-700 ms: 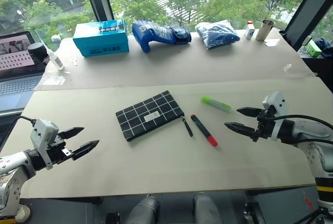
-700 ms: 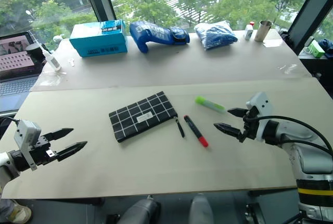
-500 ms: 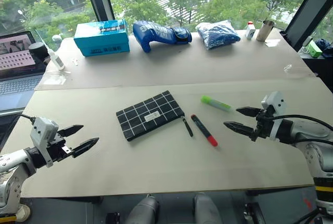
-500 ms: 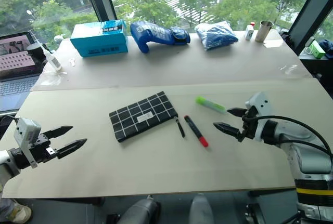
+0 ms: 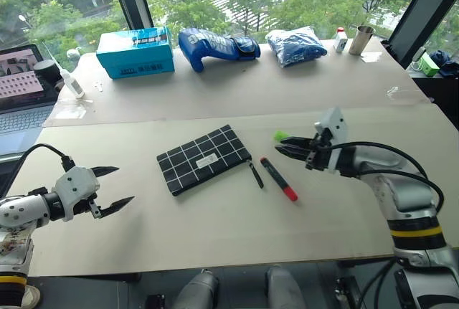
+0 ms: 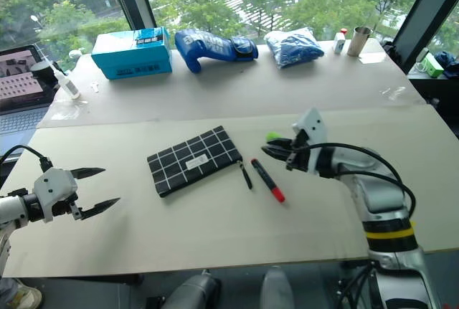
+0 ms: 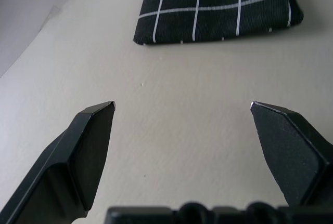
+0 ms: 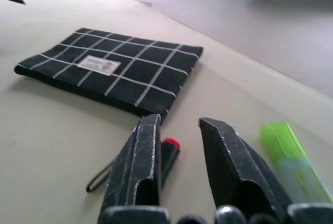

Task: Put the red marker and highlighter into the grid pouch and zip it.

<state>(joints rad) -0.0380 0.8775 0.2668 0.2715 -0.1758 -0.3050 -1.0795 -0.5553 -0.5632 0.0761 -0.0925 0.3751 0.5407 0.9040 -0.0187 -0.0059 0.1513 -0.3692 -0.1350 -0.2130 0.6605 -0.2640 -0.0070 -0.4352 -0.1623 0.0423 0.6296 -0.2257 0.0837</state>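
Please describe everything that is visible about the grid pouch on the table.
The grid pouch is a flat, rectangular case of black fabric with thin white grid lines and a small white label near its middle. It lies flat on the pale table, turned at a slant, and nothing lies on it. A thin black pull cord trails from its corner toward the red marker. Neither claw touches it.

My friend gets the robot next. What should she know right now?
Left pincer: open, holding nothing, near the table's front left, apart from the grid pouch.
Right pincer: nearly shut, holding nothing, above the table beside the highlighter.
Red marker lies just right of the pouch, next to its zipper pull; highlighter lies farther right.
Done: nothing is in the pouch.
Left: put both pens in, then zip it.
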